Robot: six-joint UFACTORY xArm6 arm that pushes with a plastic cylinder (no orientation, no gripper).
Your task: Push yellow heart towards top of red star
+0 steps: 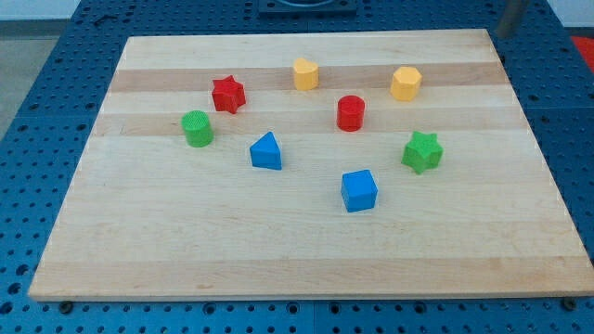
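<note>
The yellow heart sits near the top middle of the wooden board. The red star lies to its left and slightly lower, a gap apart. A blurred grey rod enters at the view's top right corner. My tip is just past the board's top right corner, far right of the yellow heart and touching no block.
A yellow hexagon sits right of the heart. A red cylinder lies between them, lower. A green cylinder, blue triangle, blue cube and green star lie further down. A blue pegboard surrounds the board.
</note>
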